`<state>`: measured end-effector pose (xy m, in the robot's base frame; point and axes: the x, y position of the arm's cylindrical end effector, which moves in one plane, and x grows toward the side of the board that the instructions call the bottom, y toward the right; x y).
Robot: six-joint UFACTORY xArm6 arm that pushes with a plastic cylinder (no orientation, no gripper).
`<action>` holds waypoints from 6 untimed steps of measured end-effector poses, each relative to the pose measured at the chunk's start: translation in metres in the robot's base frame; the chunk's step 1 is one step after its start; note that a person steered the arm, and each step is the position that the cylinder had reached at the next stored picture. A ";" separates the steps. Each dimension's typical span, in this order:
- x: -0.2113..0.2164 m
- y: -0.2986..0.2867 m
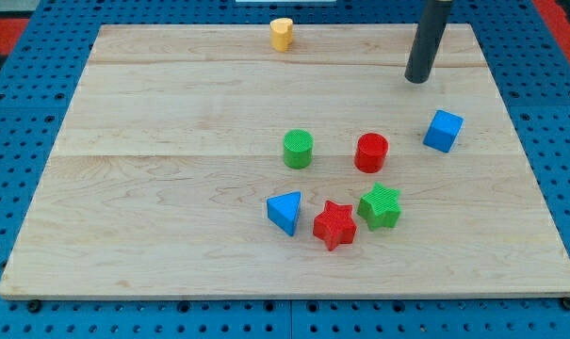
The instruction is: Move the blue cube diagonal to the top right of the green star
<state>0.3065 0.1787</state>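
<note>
Closest to the camera is the red star point(334, 225), down near the view's bottom edge of the wooden board point(171, 188), with the blue triangle point(285, 212) just beside it on the view's left and the green star point(381, 207) just beside it on the view's right, maybe touching. Above those sit the green cylinder point(298, 149) and the red cylinder point(371, 153), and a yellow block point(282, 34) is way off at the view's top (can't make out its shape).

The blue cube point(443, 131) is already up and to the view's right of the green star, well apart from it, with the red cylinder off to its left.

There's no claw on this rig, so nothing to open or clench, just a rod. My tip point(417, 81) hovers above and a bit left of the cube, near it but not touching.

Handling guess: the cube looks like a small stiff plastic print, light, likely to slide easily on the wood and spin if hit off-centre. I'd push square on the middle of a flat face, not a corner. It looks nearly placed already, so maybe only a small nudge is needed.
</note>
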 end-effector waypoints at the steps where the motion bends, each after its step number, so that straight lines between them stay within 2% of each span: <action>1: 0.000 0.000; 2: 0.023 0.023; 6: 0.101 0.027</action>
